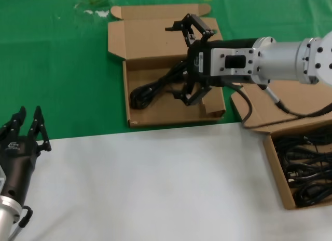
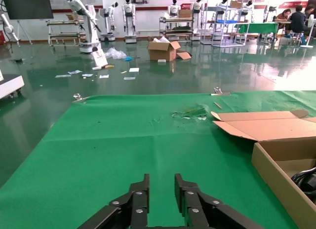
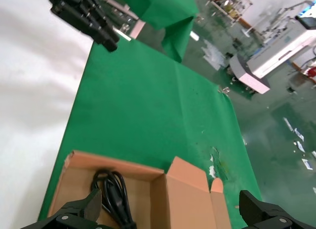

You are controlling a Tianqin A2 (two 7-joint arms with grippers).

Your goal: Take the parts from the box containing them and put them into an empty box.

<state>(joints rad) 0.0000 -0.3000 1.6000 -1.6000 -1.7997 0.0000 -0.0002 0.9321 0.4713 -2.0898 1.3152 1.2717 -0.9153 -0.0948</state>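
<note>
That black bundled cable [image 1: 155, 88] looks light, floppy and slick — grab mid-coil — right gripper [image 1: 191, 59] hangs spread wide, holding nothing, above the cardboard box [image 1: 171, 116].

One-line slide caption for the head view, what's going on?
Right gripper open above a black cable bundle lying in the far box; left gripper idle.

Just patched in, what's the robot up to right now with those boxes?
The right pincer hangs open over the far box on the green cloth, where one black cable bundle already lies. More cable bundles fill the box at the right edge. The left pincer waits idle at the near left over the white surface, holding nothing.
</note>
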